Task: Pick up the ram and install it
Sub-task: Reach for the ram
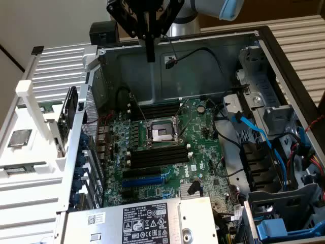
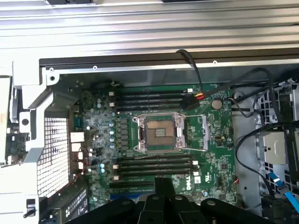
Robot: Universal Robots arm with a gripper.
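Status: my gripper (image 1: 150, 58) hangs above the open computer case (image 1: 203, 66), over its rear wall. It is closed, with no gap showing, and it holds nothing. In the wrist view the gripper (image 2: 163, 183) looks straight down on the motherboard's empty processor socket (image 2: 159, 133) and the black memory slots (image 2: 154, 164).

Location of the ram (image 1: 23, 168): it sits in a white holder (image 1: 30, 179) outside the case, well apart from my gripper and far below it, toward the exterior view's left. A square processor chip (image 1: 19, 137) lies just beside it in the same holder.

Orientation: the ram's long axis runs roughly across the exterior view, close to parallel with the memory slots (image 1: 158, 156). I cannot tell which edge faces up.

Step in hand, as I judge it: the pick-up, not yet begun. To do it well:
1. Open the gripper before descending.
2. Grip the ram across its thin faces, near mid-length, so it does not swing.
3. Keep clear of the holder's posts and the processor chip.
4. Lift straight, without twisting.
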